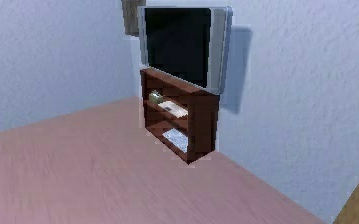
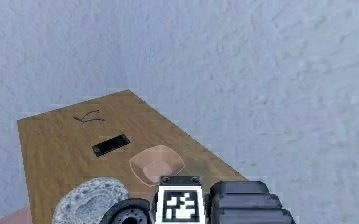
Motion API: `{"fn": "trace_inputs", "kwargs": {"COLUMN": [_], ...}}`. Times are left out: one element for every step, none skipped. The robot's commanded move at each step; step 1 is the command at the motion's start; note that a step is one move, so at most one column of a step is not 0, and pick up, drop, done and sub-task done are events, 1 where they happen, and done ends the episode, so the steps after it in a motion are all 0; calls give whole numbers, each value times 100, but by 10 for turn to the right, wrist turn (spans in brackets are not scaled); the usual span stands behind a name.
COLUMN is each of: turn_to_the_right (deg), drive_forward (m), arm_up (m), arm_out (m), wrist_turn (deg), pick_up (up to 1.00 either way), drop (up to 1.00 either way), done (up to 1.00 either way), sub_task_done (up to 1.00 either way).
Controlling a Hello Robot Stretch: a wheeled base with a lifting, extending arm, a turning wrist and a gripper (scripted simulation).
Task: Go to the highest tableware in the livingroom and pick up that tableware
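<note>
Gripper (image 2: 130,213) low at the arm side view's bottom edge, its dark body right of the white marker square (image 2: 179,205) on the arm (image 2: 249,200). Its far end cannot be made out against the things on the desk, so whether it holds anything, and how its fingers are set, cannot be told.

Near it, two pieces of tableware lie on the brown wooden desk (image 2: 47,150): a grey speckled plate (image 2: 90,198) toward the view's left, and a pale, see-through pinkish dish (image 2: 155,163) just above the marker square. Both rest flat with their rims upward. The plate is round and the dish a rounded square, so neither has a long axis or points any way, and either could be approached from any side.

Which of the two the task means is a judgement. The dish seems to have raised sides, so it may stand the taller, and it lies closest to the arm's line. The robot appears parked alongside the desk so the arm can reach across it, which would put the job at the reaching stage, with the lift not yet done.

Farther out on the desk lie a small black slab (image 2: 110,146), near the dish but apart from it, and a thin dark squiggle (image 2: 87,117) too small to name.

In the forward view, a dark-screened television (image 1: 184,45) sits above a brown shelf unit (image 1: 202,125) with pale things on its shelves. Behind them is a bluish-white wall (image 1: 47,50), and below, a pinkish floor (image 1: 87,180).
</note>
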Motion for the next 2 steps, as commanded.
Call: {"fn": "trace_inputs", "kwargs": {"turn_to_the_right": [0, 0], "drive_forward": [0, 0], "arm_up": [0, 0], "arm_out": [24, 0], "wrist_turn": [0, 450], "pick_up": [0, 0], "drop": [0, 0], "done": [0, 0], "sub_task_done": [0, 0]}}
